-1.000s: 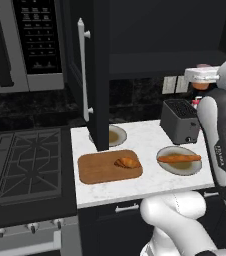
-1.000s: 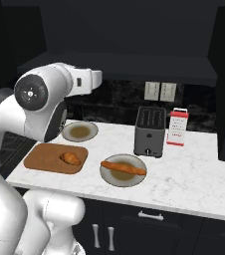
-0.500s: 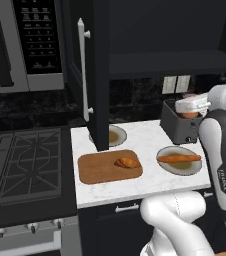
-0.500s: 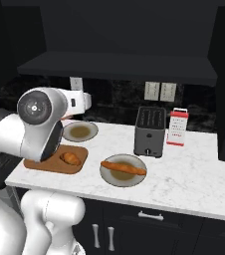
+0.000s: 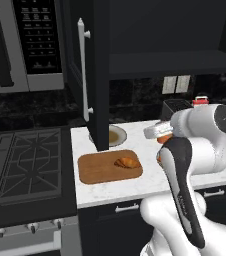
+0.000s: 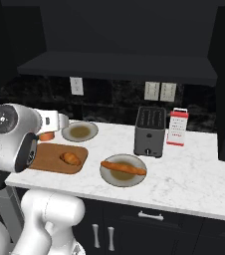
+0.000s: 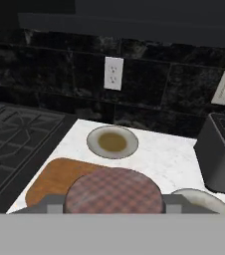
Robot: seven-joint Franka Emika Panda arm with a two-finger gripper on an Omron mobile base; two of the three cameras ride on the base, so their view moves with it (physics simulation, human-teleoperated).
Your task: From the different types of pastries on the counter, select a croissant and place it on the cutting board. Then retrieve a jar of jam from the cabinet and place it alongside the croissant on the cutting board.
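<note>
Jar [image 7: 113,191] held in gripper [image 6: 47,135], checked lid filling the low middle of the hand view; fingers show on both sides of it, closed on the jar. In the right base view its orange body shows under the wrist, above the counter [image 6: 194,174] at the board's back left corner.

Board [image 5: 97,170] lies at the counter's left front. Croissant [image 5: 127,162] sits on its right half, near the right edge. Left half bare. So the second half of the task is under way, jar not yet set down.

Risks from here:
- Descent too far right: jar lands on or shoves the croissant, maybe off the board's right edge
- Too far left or back: base catches the board's edge and jar tips, or stands half on stone
- Release from height: a small cylinder may topple and roll toward the stove [image 5: 20,160] beside the counter's left edge
- Open cabinet door [image 5: 92,75] hangs over the counter's back left, just behind the board; wrist or elbow could strike it
- Plate [image 7: 112,141] behind the board could be nudged

Height of jar above the board hard to read, probably well clear
</note>
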